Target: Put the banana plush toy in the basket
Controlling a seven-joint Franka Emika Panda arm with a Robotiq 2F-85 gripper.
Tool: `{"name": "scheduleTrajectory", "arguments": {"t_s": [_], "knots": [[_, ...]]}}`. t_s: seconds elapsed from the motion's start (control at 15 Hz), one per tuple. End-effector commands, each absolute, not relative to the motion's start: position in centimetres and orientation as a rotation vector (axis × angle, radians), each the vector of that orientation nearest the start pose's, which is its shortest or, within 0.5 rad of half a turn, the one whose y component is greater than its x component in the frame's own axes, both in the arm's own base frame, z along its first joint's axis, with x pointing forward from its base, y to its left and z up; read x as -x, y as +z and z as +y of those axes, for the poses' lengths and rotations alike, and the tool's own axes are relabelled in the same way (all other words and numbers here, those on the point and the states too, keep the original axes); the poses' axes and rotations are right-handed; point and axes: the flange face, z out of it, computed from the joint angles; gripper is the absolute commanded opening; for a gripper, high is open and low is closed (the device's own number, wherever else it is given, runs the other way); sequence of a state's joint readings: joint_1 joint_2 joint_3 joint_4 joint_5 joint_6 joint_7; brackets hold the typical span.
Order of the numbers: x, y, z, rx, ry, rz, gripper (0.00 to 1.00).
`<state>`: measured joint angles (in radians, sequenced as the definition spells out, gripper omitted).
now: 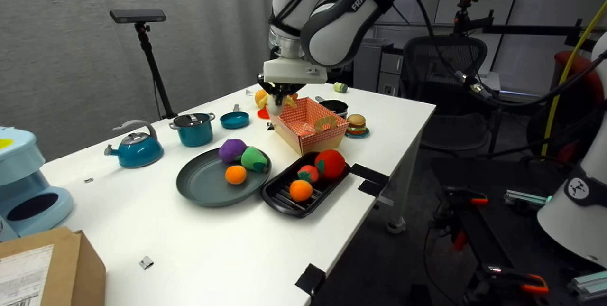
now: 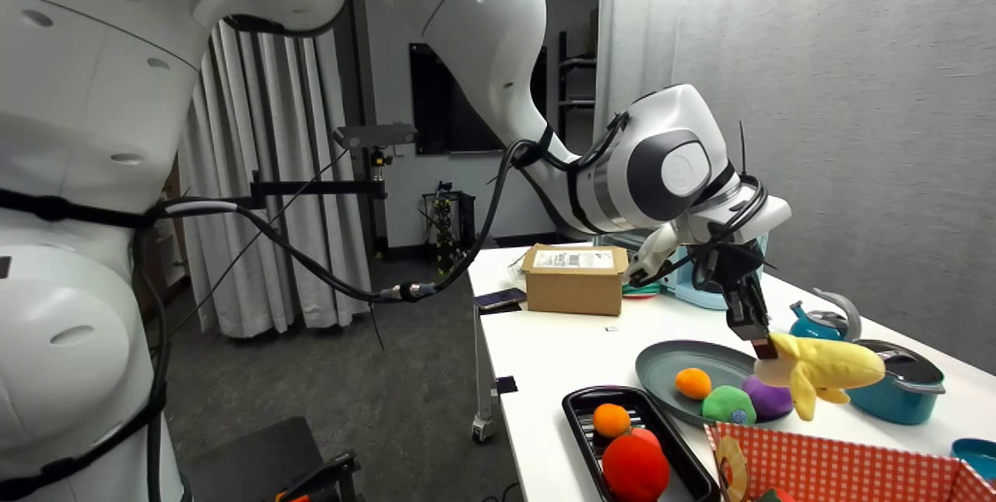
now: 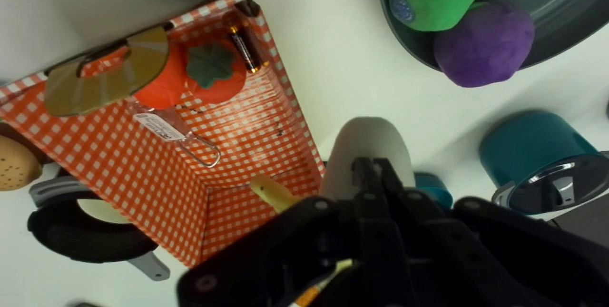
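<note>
The claw (image 2: 765, 346) is pinching the banana plush toy (image 2: 840, 364) near its pale end, so the long yellow part sticks out sideways. The toy is up in the air, not in the basket (image 2: 848, 459) yet. In an exterior view it is at the basket's far left side. In the wrist view its pale tip covers a bit of the long rim — so it may be partly over the inside and partly over the tabletop (image 1: 199, 254). I think it is held high so it won't bump the wall.

A red toy tomato (image 3: 216, 74) and another red thing (image 3: 164, 85) sit in the basket, bunched at the near end by the black tray (image 1: 280, 194). I guess that makes the far end a good spot for the banana. A purple toy (image 1: 232, 150), a green toy (image 1: 253, 159) and an orange ball (image 1: 235, 174) sit on the dark round plate (image 1: 204, 185) to the left; its raised edge should stop them rolling off.

The job looks nearly done. Next the claw should go a little right — over the basket's middle — then down, and let go. Dropped from here, the soft toy could hit the rim and flop outside.
</note>
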<state>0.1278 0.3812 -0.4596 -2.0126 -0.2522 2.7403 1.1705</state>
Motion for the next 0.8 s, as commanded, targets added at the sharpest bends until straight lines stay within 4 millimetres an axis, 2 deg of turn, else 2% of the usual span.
{"name": "scheduleTrajectory", "arguments": {"t_s": [0.0, 0.73], "knots": [[-58.1, 32.6, -17.7, 2.527, -0.743, 1.884, 0.01], [-53.1, 30.8, -17.5, 2.313, -0.682, 2.073, 0.01]]}}
